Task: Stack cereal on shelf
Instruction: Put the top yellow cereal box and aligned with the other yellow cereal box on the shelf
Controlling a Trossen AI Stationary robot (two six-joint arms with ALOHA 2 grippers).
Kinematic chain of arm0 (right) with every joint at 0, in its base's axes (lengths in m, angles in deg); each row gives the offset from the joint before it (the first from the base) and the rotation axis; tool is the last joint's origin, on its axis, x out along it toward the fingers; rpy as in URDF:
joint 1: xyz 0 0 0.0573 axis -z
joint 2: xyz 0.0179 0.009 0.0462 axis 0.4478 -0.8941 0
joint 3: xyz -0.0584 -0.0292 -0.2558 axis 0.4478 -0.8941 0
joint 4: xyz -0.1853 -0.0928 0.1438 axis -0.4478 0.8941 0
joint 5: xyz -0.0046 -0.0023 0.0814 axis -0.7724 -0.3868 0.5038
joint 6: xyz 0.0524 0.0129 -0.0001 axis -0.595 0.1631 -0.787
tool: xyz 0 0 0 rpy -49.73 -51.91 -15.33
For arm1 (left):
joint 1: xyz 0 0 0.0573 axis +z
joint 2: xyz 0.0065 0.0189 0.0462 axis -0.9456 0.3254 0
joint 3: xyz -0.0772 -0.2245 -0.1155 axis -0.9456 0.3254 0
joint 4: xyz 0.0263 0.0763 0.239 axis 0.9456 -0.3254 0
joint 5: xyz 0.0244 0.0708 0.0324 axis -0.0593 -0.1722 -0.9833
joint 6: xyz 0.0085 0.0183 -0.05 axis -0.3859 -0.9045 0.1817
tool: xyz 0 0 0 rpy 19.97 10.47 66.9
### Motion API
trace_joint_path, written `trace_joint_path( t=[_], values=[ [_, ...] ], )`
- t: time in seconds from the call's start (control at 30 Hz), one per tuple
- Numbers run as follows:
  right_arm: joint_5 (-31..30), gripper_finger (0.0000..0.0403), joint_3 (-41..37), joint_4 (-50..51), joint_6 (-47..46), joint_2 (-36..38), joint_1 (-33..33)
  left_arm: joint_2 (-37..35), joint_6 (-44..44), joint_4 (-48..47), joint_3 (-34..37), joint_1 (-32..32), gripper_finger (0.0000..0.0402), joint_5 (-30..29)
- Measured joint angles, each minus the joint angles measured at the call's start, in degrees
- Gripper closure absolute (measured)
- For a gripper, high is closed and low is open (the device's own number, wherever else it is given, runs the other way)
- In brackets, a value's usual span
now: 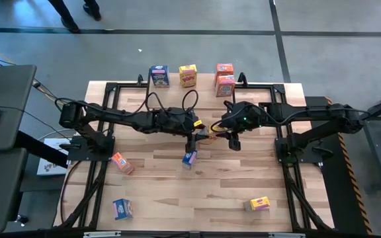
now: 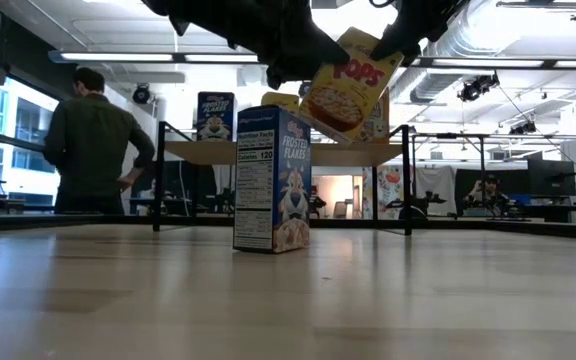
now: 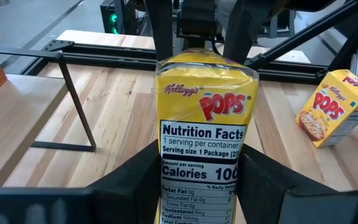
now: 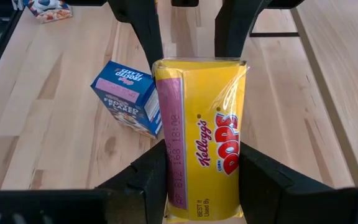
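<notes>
A yellow Pops cereal box [image 2: 348,85] hangs tilted above the table's middle, between my two grippers. My left gripper [image 1: 196,135] comes from the table's left and my right gripper [image 1: 228,135] from the right, and both are shut on it. A blue Frosted Flakes box [image 2: 273,180] stands upright on its base on the table just below them. At the far edge the shelf [image 2: 208,152] carries a blue box [image 1: 159,76], a yellow box [image 1: 188,75] and two orange-red boxes [image 1: 225,78]. My left gripper pinches the yellow box between its two fingers, on the two faces beside the nutrition panel [image 3: 166,180], at the end nearer to it. The fingers come roughly level from the table's left. The box is lifted clear of the table and tilted. My right gripper pinches the same box's other end [image 4: 173,177] between its two fingers, on two opposite faces. The fingers come slanting down from the table's right. The box spans the gap between the two grippers, clear of the table.
Loose boxes lie on the table: an orange-red one [image 1: 121,162] at the left, a blue one [image 1: 122,208] at the near left, a yellow one [image 1: 260,203] at the near right. A person [image 2: 93,145] stands beyond the table's far side.
</notes>
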Motion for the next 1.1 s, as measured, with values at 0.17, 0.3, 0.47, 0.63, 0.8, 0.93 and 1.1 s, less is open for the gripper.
trace_joint_path(
  t=[0.17, 0.3, 0.47, 0.63, 0.8, 0.93, 1.1],
  values=[
    [-0.03, 0.0252, 0.0, 0.03, 0.0, 0.02, -0.02, 0.0, 0.01, 0.06, 0.0, 0.0, 0.0238, 0.0],
    [-0.06, 0.0252, 0.0, 0.07, 0.0, 0.04, -0.01, 0.0, 0.01, 0.17, 0.0, 0.0, 0.0238, 0.02],
    [-0.35, 0.0246, 0.0, 0.0, -0.17, 0.04, -0.02, 0.0, 0.01, 0.25, 0.01, 0.0, 0.0238, 0.07],
    [-0.42, 0.0208, -0.02, 0.01, 0.0, 0.04, -0.02, -0.02, 0.05, 0.65, 0.02, 0.0, 0.0238, 0.15],
    [-0.48, 0.0152, -0.04, 0.05, 0.0, 0.04, -0.02, -0.09, 0.05, 0.59, 0.01, 0.0, 0.0238, 0.15],
    [-0.77, 0.013, -0.04, 0.35, 0.11, 0.25, -0.02, -0.09, 0.05, 0.41, 0.02, 0.0, 0.0238, 0.15],
    [-0.8, 0.0128, 0.06, 0.95, 0.5, 1.93, 0.0, -0.77, -1.41, -0.41, 0.02, 0.08, 0.0238, 0.11]
  ],
)
